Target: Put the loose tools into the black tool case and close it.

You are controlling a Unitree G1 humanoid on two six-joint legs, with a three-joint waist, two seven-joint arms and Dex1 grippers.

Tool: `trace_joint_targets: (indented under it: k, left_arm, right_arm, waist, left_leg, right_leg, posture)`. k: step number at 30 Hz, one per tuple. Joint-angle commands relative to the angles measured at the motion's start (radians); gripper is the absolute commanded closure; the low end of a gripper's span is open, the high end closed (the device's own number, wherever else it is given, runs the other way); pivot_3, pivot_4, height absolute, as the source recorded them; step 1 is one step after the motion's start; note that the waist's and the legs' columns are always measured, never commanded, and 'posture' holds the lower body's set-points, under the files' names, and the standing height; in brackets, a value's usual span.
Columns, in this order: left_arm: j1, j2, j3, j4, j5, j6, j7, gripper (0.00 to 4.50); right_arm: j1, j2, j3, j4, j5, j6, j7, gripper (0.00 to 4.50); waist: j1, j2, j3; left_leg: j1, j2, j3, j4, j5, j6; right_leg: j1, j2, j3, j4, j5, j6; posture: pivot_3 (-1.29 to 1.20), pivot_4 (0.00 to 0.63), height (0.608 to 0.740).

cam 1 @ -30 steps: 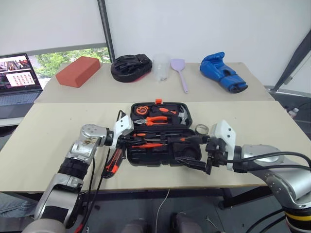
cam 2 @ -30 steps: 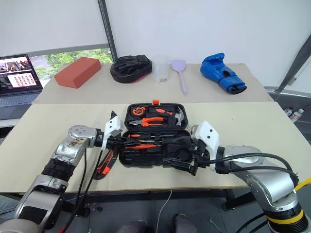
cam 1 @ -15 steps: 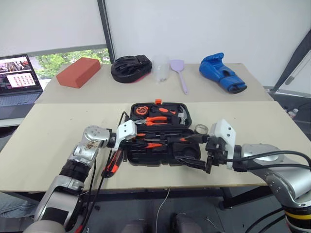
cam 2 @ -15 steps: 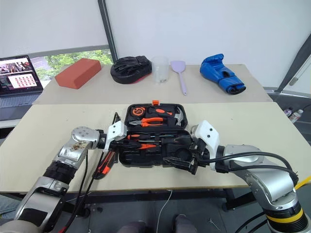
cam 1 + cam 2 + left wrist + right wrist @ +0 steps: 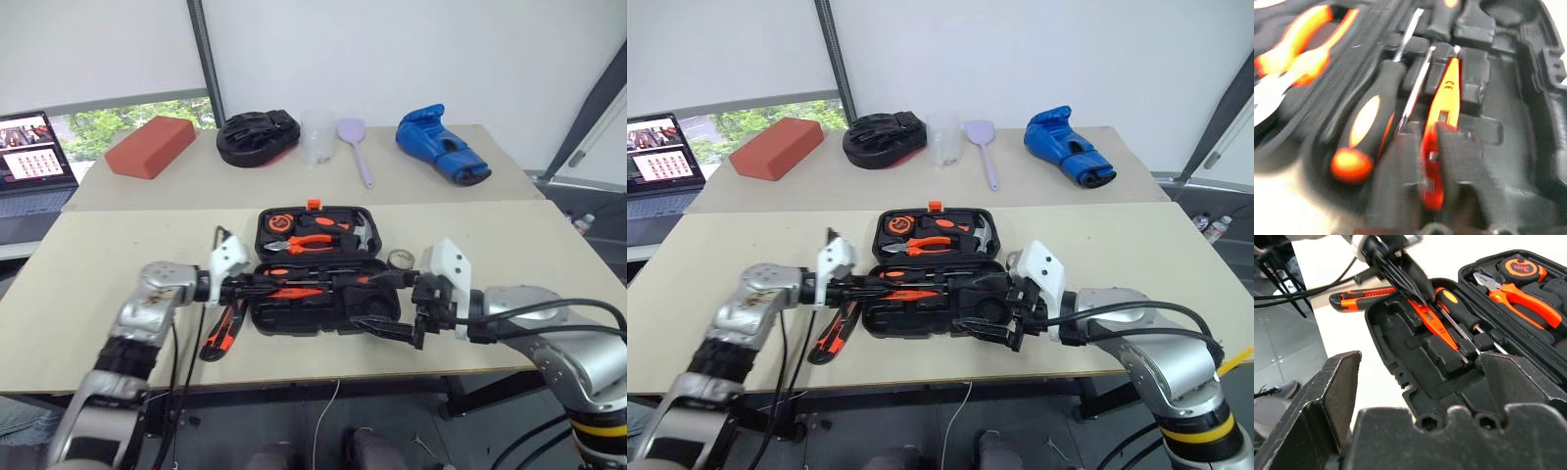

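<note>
Right wrist view: left gripper [image 5: 1418, 296] fingers narrowly straddle slim orange screwdriver [image 5: 1436, 323] in case [image 5: 1400, 377]; right gripper [image 5: 392, 305] wide, empty. Light, stiff, slick; grab mid-handle.

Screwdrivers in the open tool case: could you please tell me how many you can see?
3: a slim orange one by the left hand, a black-and-orange one beside it, another further along. Others may be hidden.

On the far bench [image 5: 245, 181] lay a red brick [image 5: 151, 146], a round black padded mitt [image 5: 255, 136], a clear plastic cup [image 5: 316, 134], a lilac spatula [image 5: 356, 142] and a blue boxing glove [image 5: 438, 145]. An open laptop [image 5: 35, 168] stood at the far left.
</note>
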Motion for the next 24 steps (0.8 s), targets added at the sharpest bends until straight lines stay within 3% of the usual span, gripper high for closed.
trace_joint_targets:
  k: [1, 6, 9, 14, 18, 24]
  left_arm:
    - [0.183, 0.079, 0.209, -0.251, -0.080, 0.170, 0.119, 1.88]
    - [0.494, 0.109, 0.426, -0.489, -0.118, 0.293, 0.212, 0.04]
    - [0.603, 0.093, 0.505, -0.613, -0.159, 0.387, 0.268, 0.04]
    - [0.607, 0.103, 0.474, -0.719, -0.217, 0.541, 0.356, 0.04]
    - [0.413, 0.072, 0.304, -0.764, -0.231, 0.875, 0.549, 0.04]
    - [0.271, 0.077, 0.167, -0.716, -0.237, 0.990, 0.613, 0.04]
  right_arm:
    - [-0.057, 0.004, 0.022, 0.041, -0.021, -0.070, 0.064, 0.00]
    - [-0.105, 0.010, 0.060, 0.082, -0.052, -0.133, 0.136, 0.00]
    - [-0.116, 0.006, 0.084, 0.086, -0.067, -0.167, 0.184, 0.00]
    - [-0.118, 0.011, 0.100, 0.087, -0.078, -0.178, 0.204, 0.00]
    - [-0.093, 0.007, 0.101, 0.058, -0.088, -0.174, 0.194, 0.00]
    - [-0.059, 0.006, 0.099, 0.015, -0.107, -0.172, 0.159, 0.00]
  waist:
    - [-0.001, 0.000, 0.000]
    - [0.004, 0.001, 0.001]
    - [0.027, 0.000, 0.002]
    - [0.039, 0.000, 0.002]
    - [0.043, 0.000, 0.001]
    - [0.025, -0.001, 0.001]
  left_leg:
    - [0.000, 0.000, 0.000, -0.001, 0.000, 0.000]
    - [0.001, -0.001, 0.000, -0.002, 0.000, 0.000]
    - [0.002, -0.001, -0.001, -0.002, -0.005, -0.009]
    - [0.003, -0.001, 0.000, -0.002, -0.005, -0.009]
    - [0.004, -0.001, 0.000, -0.002, -0.005, -0.009]
    - [0.005, -0.001, 0.000, -0.002, -0.004, -0.011]
  right_leg:
    - [0.000, 0.000, 0.000, 0.000, 0.000, 0.000]
    - [0.001, 0.000, 0.000, -0.003, 0.000, 0.000]
    - [0.003, -0.001, -0.002, -0.004, 0.000, 0.000]
    - [0.006, -0.001, -0.001, -0.003, 0.001, 0.002]
    - [0.006, -0.001, 0.000, -0.001, 0.001, 0.001]
    - [0.005, 0.000, 0.000, -0.001, 0.001, 0.000]
  posture:
    - [0.00, 0.150, 0.740]
    - [0.00, 0.150, 0.740]
    - [0.00, 0.150, 0.740]
    - [0.00, 0.150, 0.740]
    - [0.00, 0.150, 0.740]
    - [0.00, 0.150, 0.740]
